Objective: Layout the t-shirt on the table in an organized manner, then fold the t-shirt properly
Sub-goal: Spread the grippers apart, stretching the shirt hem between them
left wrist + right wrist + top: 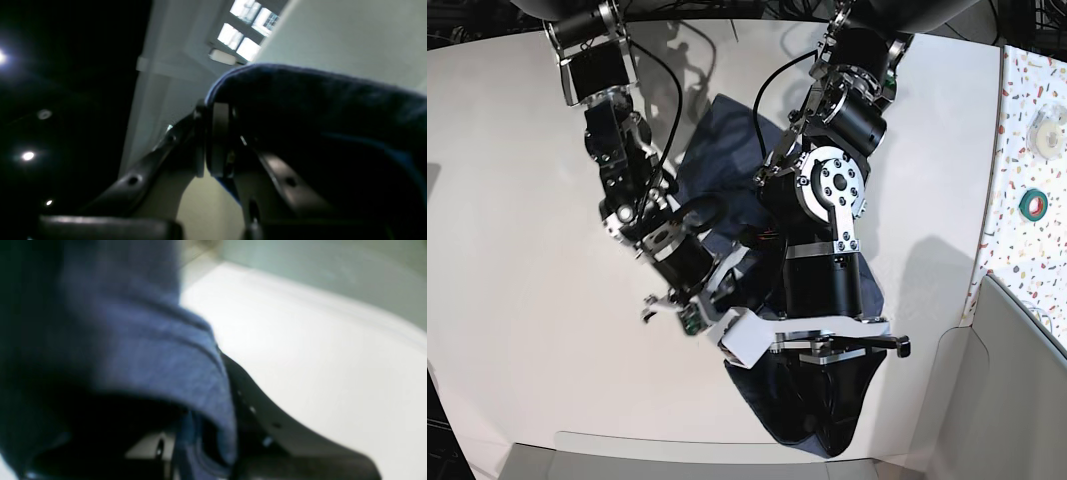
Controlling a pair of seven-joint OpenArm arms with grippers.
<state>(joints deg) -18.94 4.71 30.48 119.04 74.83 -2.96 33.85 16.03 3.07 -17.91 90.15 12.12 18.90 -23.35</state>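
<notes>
Both grippers, left [213, 140] and right [213, 440], were clamped on the t-shirt [827, 410] (arms hid most of it) above the table [517, 200].

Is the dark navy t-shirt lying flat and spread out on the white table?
No, the dark navy t-shirt is bunched and lifted between both arms.

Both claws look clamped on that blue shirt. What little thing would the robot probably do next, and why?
Probably draw the two claws apart. The left claw and the right claw are both shut on the t-shirt, which lies bunched and creased under the arms on the table. Spreading the held parts should pull the cloth flat before any folding.
</notes>
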